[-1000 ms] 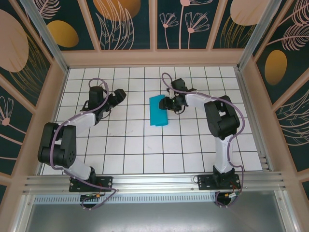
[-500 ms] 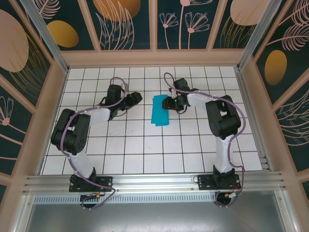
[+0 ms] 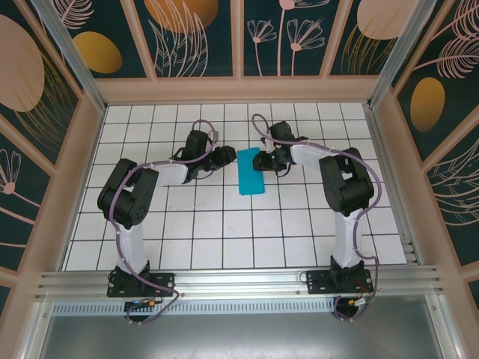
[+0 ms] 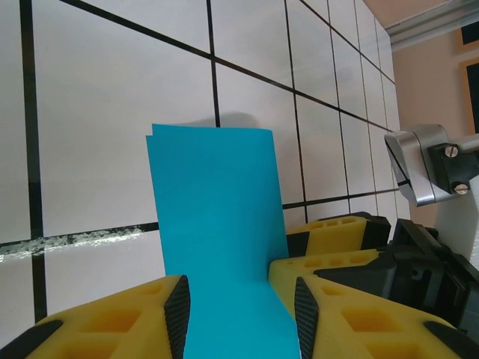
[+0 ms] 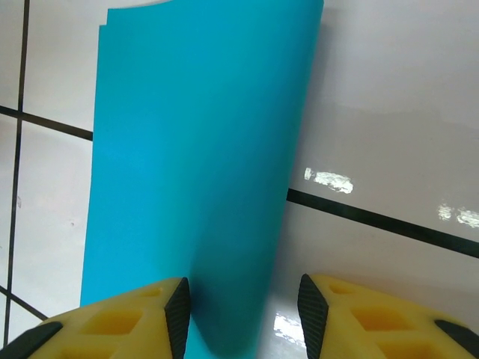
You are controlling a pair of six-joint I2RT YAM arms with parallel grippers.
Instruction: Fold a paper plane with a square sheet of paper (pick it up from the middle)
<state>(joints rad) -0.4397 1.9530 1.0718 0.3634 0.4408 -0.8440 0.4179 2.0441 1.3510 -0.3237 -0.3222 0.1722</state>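
You see the square sheet of paper [image 3: 250,170] folded into a narrow, 2-layer teal strip, lying flat mid-back on the grid table [image 3: 224,224]. The left gripper [image 3: 227,157] and right gripper [image 3: 262,159] reach in low from opposite sides, both with jaws parted, only the right one over its edge.

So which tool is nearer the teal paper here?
Right, narrowly: the right tool overlaps the teal paper at its far right corner, while the left tool sits just off its left edge.
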